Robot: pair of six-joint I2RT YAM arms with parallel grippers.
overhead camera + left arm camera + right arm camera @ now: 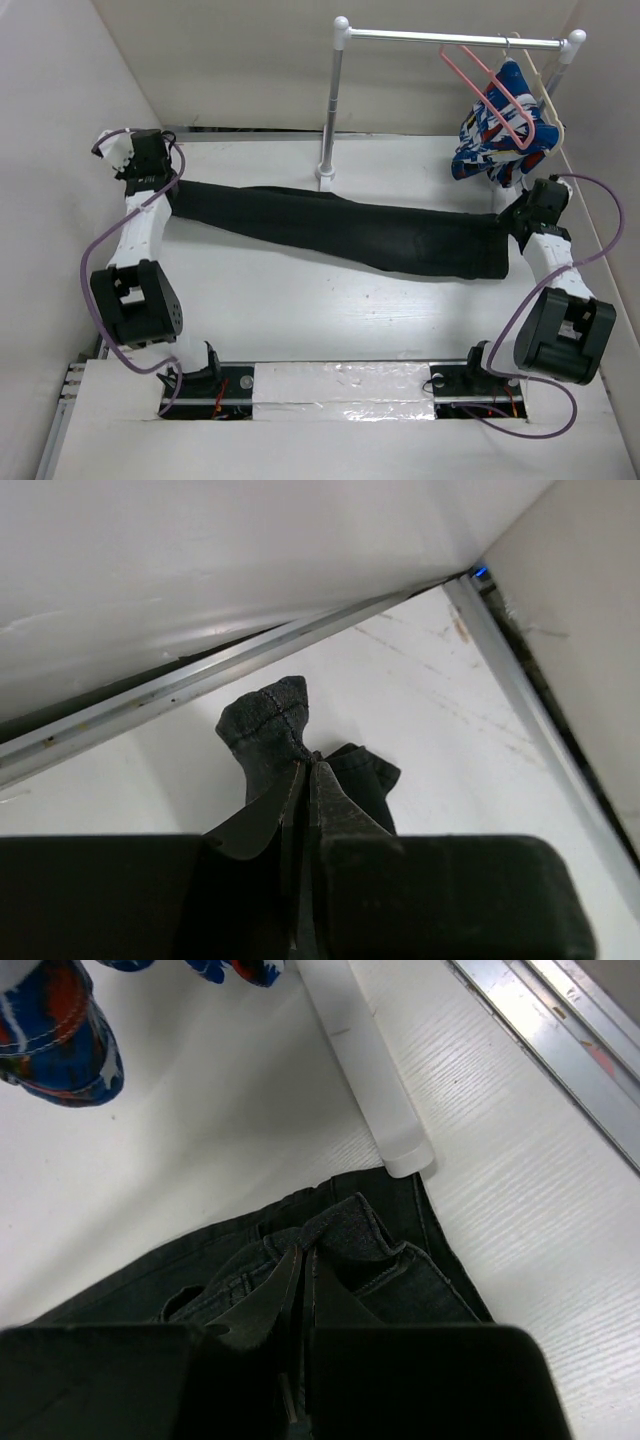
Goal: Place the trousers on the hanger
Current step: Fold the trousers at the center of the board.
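The black trousers (340, 232) lie stretched across the table from far left to right. My left gripper (160, 180) is shut on the leg-end hem, which bunches above the jaw tips in the left wrist view (268, 720). My right gripper (520, 222) is shut on the waistband, seen folded at the jaw tips in the right wrist view (360, 1245). The pink hanger (490, 95) hangs on the rail at the back right, apart from both grippers.
A white rail stand (455, 38) has a post (330, 110) behind the trousers and a second post foot (370, 1080) beside my right gripper. A blue, white and red garment (500, 140) hangs on a cream hanger (545, 95). Walls close in left (50, 120) and right.
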